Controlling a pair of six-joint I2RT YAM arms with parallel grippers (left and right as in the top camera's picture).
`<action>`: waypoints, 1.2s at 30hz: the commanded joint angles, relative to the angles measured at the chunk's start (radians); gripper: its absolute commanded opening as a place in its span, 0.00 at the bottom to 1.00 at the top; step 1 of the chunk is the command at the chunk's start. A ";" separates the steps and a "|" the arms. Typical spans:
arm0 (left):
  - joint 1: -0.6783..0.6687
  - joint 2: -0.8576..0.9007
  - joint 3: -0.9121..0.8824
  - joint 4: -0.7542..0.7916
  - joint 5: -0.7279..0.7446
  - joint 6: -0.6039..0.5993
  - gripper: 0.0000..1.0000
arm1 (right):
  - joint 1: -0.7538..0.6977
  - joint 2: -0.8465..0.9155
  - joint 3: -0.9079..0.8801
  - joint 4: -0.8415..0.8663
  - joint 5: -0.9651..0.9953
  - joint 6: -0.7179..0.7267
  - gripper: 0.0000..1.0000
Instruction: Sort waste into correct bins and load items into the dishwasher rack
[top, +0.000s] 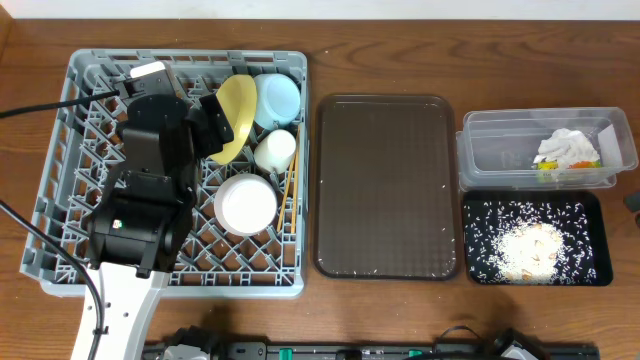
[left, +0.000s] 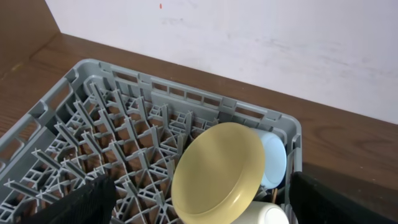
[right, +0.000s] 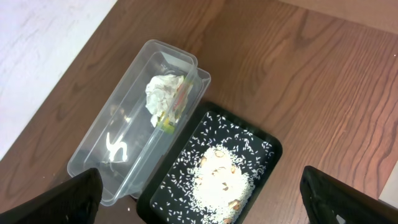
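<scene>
The dishwasher rack (top: 240, 284) is matt grey plastic; the tub (top: 500, 150), clear glossy plastic; the tissue (top: 565, 146), crumpled paper; the desk (top: 400, 50), smooth grained wood.

Brown wooden bench (top: 400, 40), grain running lengthwise, lit softly and evenly. Meets a plain white wall (left: 249, 37) along its far edge. Faint grey smudges on the paint, plus one tiny red speck (left: 160, 6) near the top of the left wrist view.

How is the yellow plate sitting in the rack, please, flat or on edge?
On edge: the yellow plate stands tilted in the rack, beside the light-blue dish.
</scene>
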 joint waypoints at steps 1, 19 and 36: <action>0.006 0.005 0.000 -0.002 0.008 -0.008 0.90 | -0.013 -0.002 0.000 -0.001 0.000 0.011 0.99; 0.006 0.005 0.000 -0.002 0.008 -0.008 0.90 | 0.002 0.048 0.000 -0.001 0.000 0.011 0.99; 0.006 0.005 0.000 -0.002 0.008 -0.008 0.91 | 0.325 -0.013 0.000 -0.001 0.000 0.011 0.99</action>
